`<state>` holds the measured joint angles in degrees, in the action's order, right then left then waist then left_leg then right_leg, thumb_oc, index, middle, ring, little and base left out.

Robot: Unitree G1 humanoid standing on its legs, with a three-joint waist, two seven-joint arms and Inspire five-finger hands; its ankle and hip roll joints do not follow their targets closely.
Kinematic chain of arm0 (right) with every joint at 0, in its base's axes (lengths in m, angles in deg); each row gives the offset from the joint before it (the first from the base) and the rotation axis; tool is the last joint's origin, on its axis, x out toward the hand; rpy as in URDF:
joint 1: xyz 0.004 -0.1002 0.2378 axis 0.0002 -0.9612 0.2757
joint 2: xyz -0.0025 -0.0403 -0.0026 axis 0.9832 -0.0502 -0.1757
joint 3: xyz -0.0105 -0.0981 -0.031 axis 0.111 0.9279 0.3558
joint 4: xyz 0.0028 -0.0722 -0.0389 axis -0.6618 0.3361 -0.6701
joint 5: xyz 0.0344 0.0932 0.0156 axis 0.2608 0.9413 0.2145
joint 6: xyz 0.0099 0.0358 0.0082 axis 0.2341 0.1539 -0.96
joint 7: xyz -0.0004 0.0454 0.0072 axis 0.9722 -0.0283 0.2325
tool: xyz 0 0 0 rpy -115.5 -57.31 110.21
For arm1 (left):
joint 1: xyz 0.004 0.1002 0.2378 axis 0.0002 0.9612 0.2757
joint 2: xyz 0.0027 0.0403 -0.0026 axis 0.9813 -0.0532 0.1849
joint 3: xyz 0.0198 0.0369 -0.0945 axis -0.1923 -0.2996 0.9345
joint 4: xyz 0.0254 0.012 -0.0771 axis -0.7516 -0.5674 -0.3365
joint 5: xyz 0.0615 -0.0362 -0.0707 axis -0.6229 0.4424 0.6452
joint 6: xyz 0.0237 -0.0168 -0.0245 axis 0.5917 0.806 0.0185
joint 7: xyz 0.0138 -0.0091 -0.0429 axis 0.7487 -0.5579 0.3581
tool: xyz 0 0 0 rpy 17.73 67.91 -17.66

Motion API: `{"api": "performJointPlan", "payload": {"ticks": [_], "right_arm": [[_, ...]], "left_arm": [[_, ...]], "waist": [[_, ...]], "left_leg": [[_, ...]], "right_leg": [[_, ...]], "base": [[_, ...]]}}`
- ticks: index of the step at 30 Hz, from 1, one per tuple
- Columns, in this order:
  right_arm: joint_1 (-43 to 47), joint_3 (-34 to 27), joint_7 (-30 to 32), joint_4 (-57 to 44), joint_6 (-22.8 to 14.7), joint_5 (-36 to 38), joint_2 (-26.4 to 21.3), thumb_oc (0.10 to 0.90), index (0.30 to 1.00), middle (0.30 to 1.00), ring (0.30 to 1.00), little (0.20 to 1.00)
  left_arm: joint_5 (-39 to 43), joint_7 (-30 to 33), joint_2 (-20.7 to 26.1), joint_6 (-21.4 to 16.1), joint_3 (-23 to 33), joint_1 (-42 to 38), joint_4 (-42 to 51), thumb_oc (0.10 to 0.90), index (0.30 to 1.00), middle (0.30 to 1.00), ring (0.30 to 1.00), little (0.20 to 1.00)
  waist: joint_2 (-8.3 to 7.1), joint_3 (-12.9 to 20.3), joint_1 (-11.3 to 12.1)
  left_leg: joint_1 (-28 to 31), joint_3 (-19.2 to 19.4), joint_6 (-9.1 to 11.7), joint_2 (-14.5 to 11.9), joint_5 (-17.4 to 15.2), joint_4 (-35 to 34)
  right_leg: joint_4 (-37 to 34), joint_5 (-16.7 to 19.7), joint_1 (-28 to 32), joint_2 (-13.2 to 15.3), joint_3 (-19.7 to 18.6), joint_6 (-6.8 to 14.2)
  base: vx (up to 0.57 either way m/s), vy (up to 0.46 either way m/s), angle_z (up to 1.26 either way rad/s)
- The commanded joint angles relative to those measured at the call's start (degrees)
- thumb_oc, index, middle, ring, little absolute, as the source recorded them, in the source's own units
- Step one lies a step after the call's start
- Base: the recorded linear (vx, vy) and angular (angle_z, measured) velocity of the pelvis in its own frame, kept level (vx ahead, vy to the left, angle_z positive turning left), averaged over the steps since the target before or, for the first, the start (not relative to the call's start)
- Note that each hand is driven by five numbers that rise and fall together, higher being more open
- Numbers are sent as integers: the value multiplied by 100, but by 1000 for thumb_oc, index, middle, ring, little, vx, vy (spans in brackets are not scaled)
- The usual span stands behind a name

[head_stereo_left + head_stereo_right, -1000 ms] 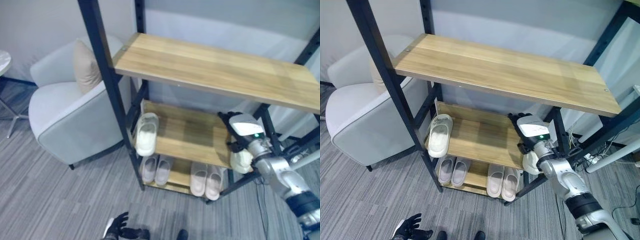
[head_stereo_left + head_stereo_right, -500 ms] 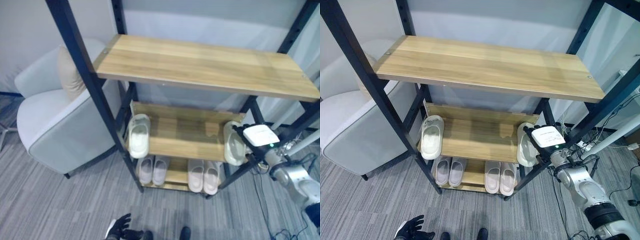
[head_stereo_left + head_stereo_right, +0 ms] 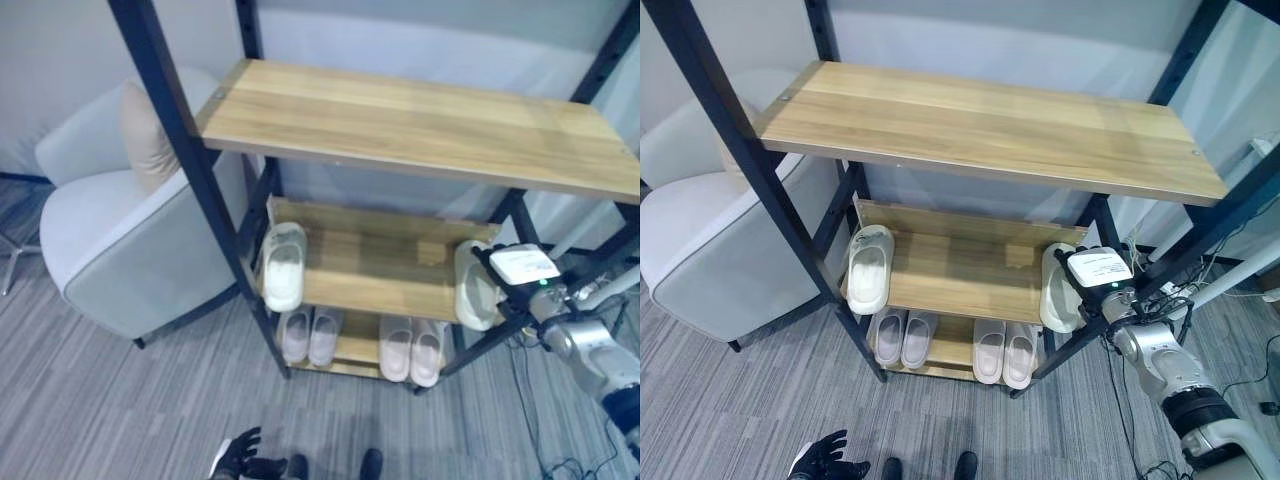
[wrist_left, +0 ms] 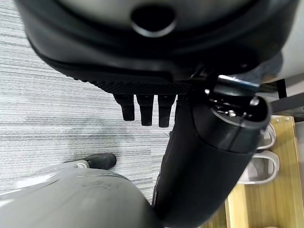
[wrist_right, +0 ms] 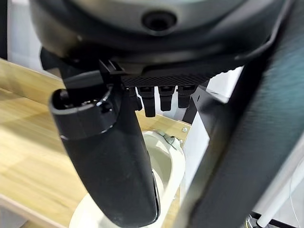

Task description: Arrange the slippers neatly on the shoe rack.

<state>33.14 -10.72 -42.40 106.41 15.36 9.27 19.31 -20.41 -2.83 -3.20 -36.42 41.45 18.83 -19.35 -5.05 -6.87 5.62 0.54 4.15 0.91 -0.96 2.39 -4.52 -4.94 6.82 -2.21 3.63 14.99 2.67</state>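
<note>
A cream slipper (image 3: 474,286) lies at the right end of the rack's middle shelf (image 3: 375,265), toe toward the back. My right hand (image 3: 1098,272) rests right beside it at the rack's front right post. In the right wrist view its thumb (image 5: 108,161) lies over the slipper (image 5: 164,166) and its fingers (image 5: 161,99) stand straight. A white slipper (image 3: 284,265) sits at the left end of the same shelf. Two pale pairs (image 3: 308,335) (image 3: 410,350) stand on the bottom shelf. My left hand (image 3: 238,455) hangs low over the carpet, fingers relaxed.
A light grey armchair (image 3: 110,250) with a beige cushion (image 3: 148,135) stands just left of the rack. The wide top shelf (image 3: 420,125) overhangs the middle one. Black posts (image 3: 190,170) frame the rack. A white pole (image 3: 1240,280) slants by the right side.
A second ago the cream slipper hung under my right hand at the shelf's front right corner; it now rests on the middle shelf. The camera has shifted.
</note>
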Motion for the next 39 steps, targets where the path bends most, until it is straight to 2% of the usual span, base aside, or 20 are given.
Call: {"api": "performJointPlan", "payload": {"ticks": [1, 12, 23, 35, 36, 37, 38, 39], "right_arm": [[1098, -49, 471, 102, 279, 188, -146, 800, 900, 900, 900, 900], [1656, 293, 569, 712, 456, 234, 32, 800, 900, 900, 900, 900], [2028, 539, 599, 1107, 513, 276, -163, 800, 900, 900, 900, 900], [2475, 981, 583, 1802, 493, 480, -280, 800, 900, 900, 900, 900], [2555, 1014, 612, 1931, 502, 556, -255, 676, 714, 714, 714, 714], [2631, 1054, 619, 2124, 506, 638, -236, 584, 575, 575, 575, 575], [2828, 1186, 611, 2387, 516, 724, -227, 417, 326, 326, 326, 326], [2847, 1202, 614, 2401, 513, 729, -223, 417, 326, 326, 326, 326]], "left_arm": [[156, 12, -17, -206, -350, -207, -3, 800, 900, 900, 900, 900], [252, 97, 68, -231, -385, -349, -4, 800, 900, 900, 900, 900], [306, 140, 90, -237, -400, -410, -75, 800, 900, 900, 900, 900], [459, 172, 128, -311, -467, -458, -49, 800, 900, 900, 900, 900], [479, 187, 135, -320, -477, -468, -50, 800, 900, 900, 900, 900], [513, 200, 153, -336, -487, -485, -47, 800, 900, 900, 900, 900], [553, 216, 176, -352, -522, -499, -38, 800, 900, 900, 900, 900], [555, 216, 171, -353, -517, -502, -39, 800, 900, 900, 900, 900]], "waist": [[-152, 133, 198], [-287, 15, 346], [-351, -74, 383], [-308, -226, 432], [-296, -254, 445], [-283, -287, 471], [-265, -323, 489], [-262, -322, 483]], "left_leg": [[-186, -73, 171, -17, -262, -48], [-323, -142, 157, -16, -235, -48], [-435, -155, 159, -8, -215, -32], [-653, -252, 188, -14, -132, -19], [-689, -263, 190, -14, -115, -16], [-732, -273, 195, -17, -92, -14], [-812, -285, 201, -12, -52, -10], [-818, -285, 201, -11, -51, -9]], "right_leg": [[53, -394, 304, 521, 112, 776], [75, -366, 206, 543, 188, 786], [82, -333, 104, 559, 210, 789], [89, -289, -88, 577, 245, 778], [92, -277, -128, 579, 241, 775], [93, -260, -166, 580, 241, 776], [93, -243, -227, 582, 248, 769], [94, -242, -233, 582, 248, 768]], "base": [[0, 0, 0], [7, -1, 4], [-3, 3, 2], [-5, -1, 1], [-44, -3, 6], [-63, -4, 3], [-54, -2, 3], [-44, 2, 1]]}}
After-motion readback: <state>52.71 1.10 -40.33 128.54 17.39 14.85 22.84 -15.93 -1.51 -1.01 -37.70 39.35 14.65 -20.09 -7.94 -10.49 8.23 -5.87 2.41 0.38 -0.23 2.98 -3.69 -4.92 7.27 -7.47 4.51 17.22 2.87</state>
